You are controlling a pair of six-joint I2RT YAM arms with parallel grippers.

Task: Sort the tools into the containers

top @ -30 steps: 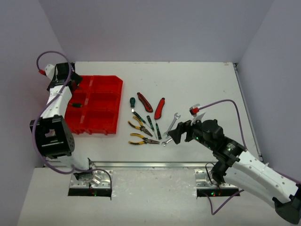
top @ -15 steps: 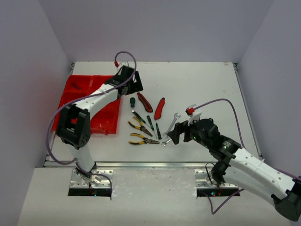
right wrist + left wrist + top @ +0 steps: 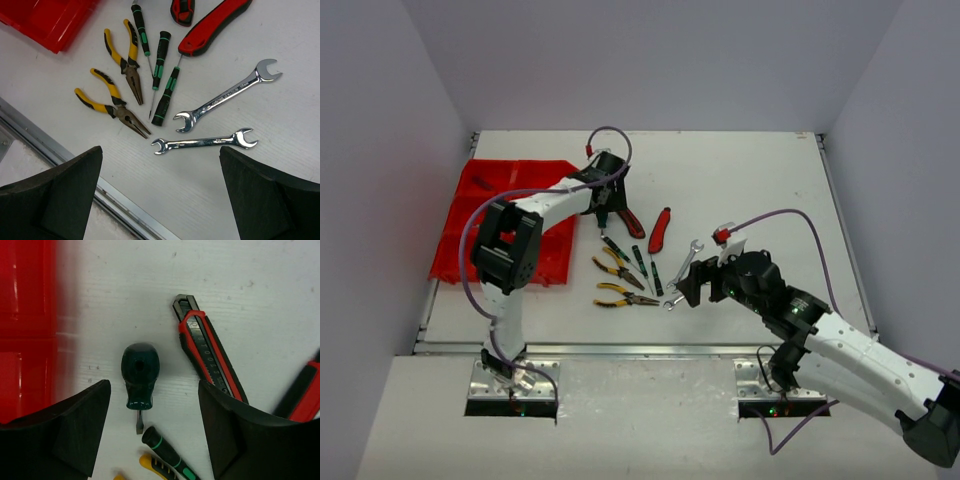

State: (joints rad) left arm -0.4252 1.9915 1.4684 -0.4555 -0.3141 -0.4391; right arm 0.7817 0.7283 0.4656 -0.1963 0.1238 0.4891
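The red tray (image 3: pixel 470 240) lies at the left of the table and shows as a blurred red edge (image 3: pixel 25 315) in the left wrist view. My left gripper (image 3: pixel 605 208) (image 3: pixel 152 440) is open, low over a stubby green screwdriver (image 3: pixel 140 372) that lies between its fingers untouched. A red-and-black knife (image 3: pixel 210 352) sits just right of it. My right gripper (image 3: pixel 685 290) (image 3: pixel 162 200) hangs open above two silver wrenches (image 3: pixel 225 95) (image 3: pixel 205 143). Two yellow-handled pliers (image 3: pixel 125 57) (image 3: pixel 112 102), thin green-banded screwdrivers (image 3: pixel 167 97) and a second red knife (image 3: pixel 215 25) lie nearby.
The metal rail (image 3: pixel 75 167) along the table's near edge runs just below the right gripper. Walls close in the table on the left, back and right. A loose purple cable (image 3: pixel 610 135) arcs over the left wrist.
My left arm has swung right from over the tray to the stubby screwdriver, and its jaws have narrowed somewhat. My right arm has barely moved.
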